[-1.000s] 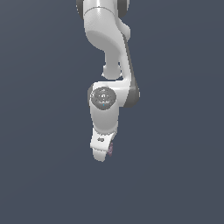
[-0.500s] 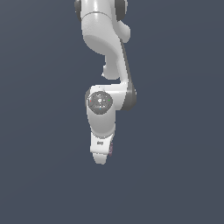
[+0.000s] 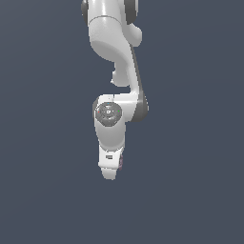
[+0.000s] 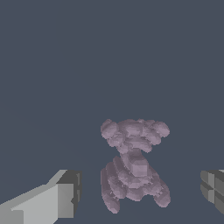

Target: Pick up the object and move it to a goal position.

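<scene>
The object is a dusty pink-purple, mottled bow-tie shape pinched in the middle, lying on the dark grey surface. In the wrist view it sits between the two fingers of my gripper, which is open; one finger and the other finger stand apart from it on either side. In the exterior view my white gripper points down and hides most of the object; only a thin pink sliver shows at its edge.
The white arm reaches down from the top of the exterior view. A flat dark grey surface fills the rest of both views.
The gripper has moved slightly lower and toward the exterior view's left. Less of the pink object shows beside the hand than one second ago.
</scene>
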Tool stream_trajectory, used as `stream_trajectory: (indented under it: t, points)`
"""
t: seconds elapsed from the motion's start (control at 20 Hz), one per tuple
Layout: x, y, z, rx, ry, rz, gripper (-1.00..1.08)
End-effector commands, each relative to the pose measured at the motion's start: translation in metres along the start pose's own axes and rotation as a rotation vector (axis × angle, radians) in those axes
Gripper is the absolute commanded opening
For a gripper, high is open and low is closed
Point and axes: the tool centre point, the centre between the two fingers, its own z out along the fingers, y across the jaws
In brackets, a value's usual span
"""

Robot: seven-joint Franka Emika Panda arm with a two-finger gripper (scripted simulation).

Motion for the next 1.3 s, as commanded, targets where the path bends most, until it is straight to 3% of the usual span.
stream_trajectory:
  t: [0.0, 0.3, 0.6, 0.65, 1.25]
  points:
    - [0.000, -0.001, 0.010, 0.001, 0.000, -0.001, 1.00]
    - [0.000, -0.002, 0.041, 0.001, 0.000, -0.004, 1.00]
    - [0.000, 0.000, 0.045, 0.001, 0.000, -0.004, 1.00]
    - [0.000, 0.000, 0.045, 0.001, 0.000, -0.004, -1.00]
    - [-0.002, 0.000, 0.044, 0.001, 0.000, -0.004, -1.00]
